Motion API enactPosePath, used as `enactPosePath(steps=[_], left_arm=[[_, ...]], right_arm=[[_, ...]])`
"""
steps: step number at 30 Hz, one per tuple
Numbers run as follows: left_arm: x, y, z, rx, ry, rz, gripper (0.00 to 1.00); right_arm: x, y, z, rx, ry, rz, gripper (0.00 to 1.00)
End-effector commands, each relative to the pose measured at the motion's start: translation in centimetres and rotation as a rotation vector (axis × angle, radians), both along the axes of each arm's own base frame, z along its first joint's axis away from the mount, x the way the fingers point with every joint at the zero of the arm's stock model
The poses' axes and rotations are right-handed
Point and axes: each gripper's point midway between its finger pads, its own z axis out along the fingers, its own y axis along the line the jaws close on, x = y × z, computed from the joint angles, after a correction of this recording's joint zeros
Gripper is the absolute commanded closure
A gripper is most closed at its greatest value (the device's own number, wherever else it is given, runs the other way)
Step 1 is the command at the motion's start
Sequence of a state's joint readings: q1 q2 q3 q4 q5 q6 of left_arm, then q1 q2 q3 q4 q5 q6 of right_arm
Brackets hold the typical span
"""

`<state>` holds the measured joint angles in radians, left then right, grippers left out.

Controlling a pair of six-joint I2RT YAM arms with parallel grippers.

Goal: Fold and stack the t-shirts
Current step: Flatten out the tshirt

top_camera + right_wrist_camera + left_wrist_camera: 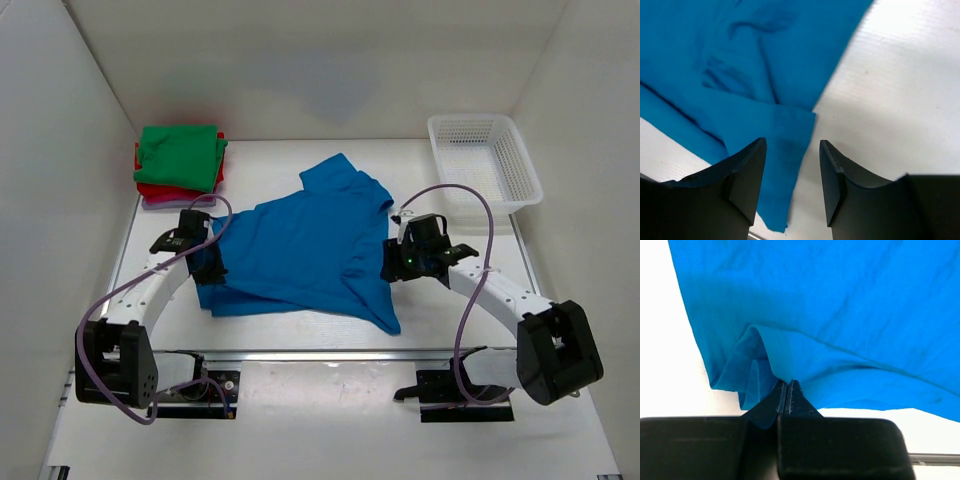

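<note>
A bright blue t-shirt (pixel 300 250) lies rumpled and partly doubled over in the middle of the table. My left gripper (pixel 207 262) is at its left edge, shut on a pinch of the blue cloth (pixel 780 360), which rises to the jaw tips. My right gripper (pixel 392 262) is open and empty just above the shirt's right edge; the blue hem (pixel 785 150) lies below and between its fingers. A stack of folded t-shirts stands at the back left: green (pixel 180 155) on top, red (pixel 160 189) under it, a pale pink-lavender one (pixel 165 203) at the bottom.
A white mesh basket (pixel 485 160) stands at the back right. White walls close in the left, right and back sides. Bare white table surface (pixel 900 90) lies to the right of the shirt.
</note>
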<state>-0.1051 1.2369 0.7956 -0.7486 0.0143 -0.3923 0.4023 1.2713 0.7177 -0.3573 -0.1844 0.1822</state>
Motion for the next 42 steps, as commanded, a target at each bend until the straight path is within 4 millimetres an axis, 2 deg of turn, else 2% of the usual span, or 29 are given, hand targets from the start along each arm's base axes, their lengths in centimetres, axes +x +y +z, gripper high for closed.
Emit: enactPosePath(steps=[1,5,6,7,15,27,32,34,37,40,42], left_arm=[[0.4,-0.1,0.5,0.007,-0.028,-0.013,1.0],[0.3,-0.5,0.2,-0.004,-0.021,-0.02,1.0],[0.2,-0.4,0.2,-0.003,-0.019,-0.019,1.0],[0.2,-0.5,0.3,-0.008,-0.02,-0.02,1.0],[0.4,0.3,0.7,0.016,-0.035,-0.01,1.0],[0.3,0.2,0.5,0.011,-0.027,-0.018,1.0],[0.4,0.1,0.6,0.005,-0.034,-0.017,1.0],[0.4,0.1,0.7,0.009,-0.035,-0.017,1.0],[0.4,0.1,0.8,0.011,-0.041,-0.021,1.0],[0.1,0.3,0.4,0.012,-0.024,-0.018,1.0],[0.4,0.0,0.8,0.007,-0.035,-0.033,1.0]], right_arm=[[1.9,0.5,1.0,0.055,-0.068,0.027,0.56],[2.7,1.0,-0.1,0.085,-0.019,0.026,0.58],[2.5,1.2,-0.9,0.089,0.012,0.031,0.58],[2.7,1.2,-0.7,0.101,0.013,0.017,0.58],[1.5,1.7,-2.8,0.11,0.064,0.044,0.58],[1.6,0.2,-5.4,0.055,0.103,-0.021,0.55],[1.2,0.0,-5.6,0.062,0.116,-0.027,0.56],[1.8,-1.8,-5.9,-0.033,0.088,-0.082,0.53],[1.8,-1.8,-5.8,0.025,0.1,-0.091,0.49],[1.4,-1.9,-6.3,-0.011,0.119,-0.082,0.48],[1.1,-1.4,-6.5,0.005,0.136,-0.057,0.51]])
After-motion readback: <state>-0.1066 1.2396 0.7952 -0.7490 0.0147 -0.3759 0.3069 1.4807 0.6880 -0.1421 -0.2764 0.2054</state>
